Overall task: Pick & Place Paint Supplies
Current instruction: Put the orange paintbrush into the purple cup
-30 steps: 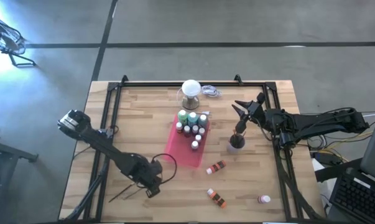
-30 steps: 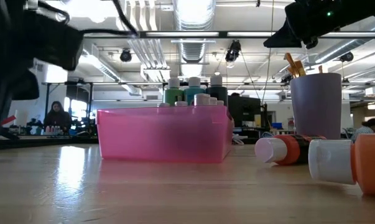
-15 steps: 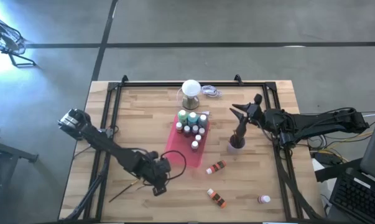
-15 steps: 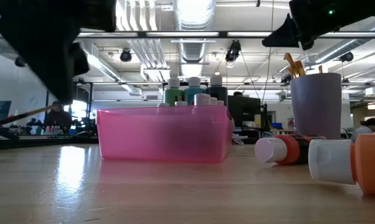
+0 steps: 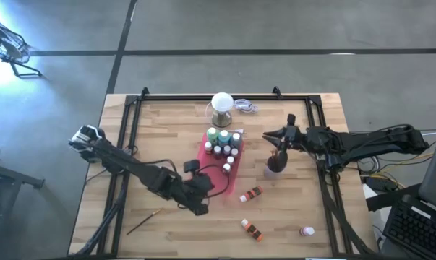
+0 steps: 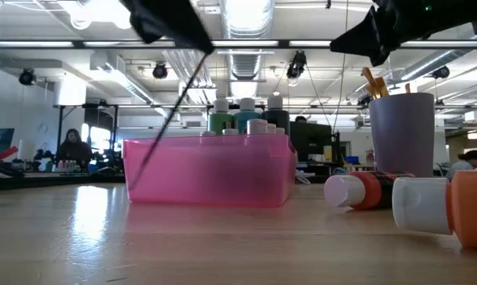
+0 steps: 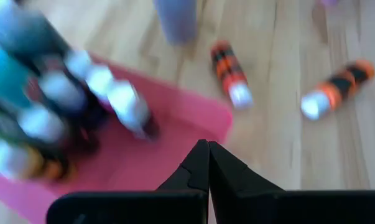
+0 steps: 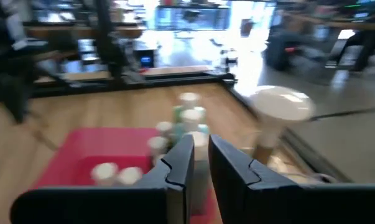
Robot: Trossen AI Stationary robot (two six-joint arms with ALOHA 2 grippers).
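Left gripper (image 7: 203, 146) is over the near corner of the pink tray (image 5: 212, 175), fingers pressed flat together. The low view gives me what the wrist camera hides: a thin brush (image 6: 168, 115) slanting down from those closed fingers, so they're clamped on it. Just ahead of the jaws stand the white-capped bottles (image 7: 119, 102) in the tray, and off to one side two orange bottles (image 7: 229, 71) lie flat on the wood.

Only the overhead camera shows a second brush (image 5: 144, 222) lying on the table behind the left jaws, well apart from them.

Right gripper (image 5: 270, 135) hangs above the cup (image 5: 274, 165) (brush handles poke out of it in the low view). Its wrist camera shows a narrow slit between the fingers with nothing in it. The white-topped stand (image 8: 275, 112) sits beyond them.

I can't read any label or writing.
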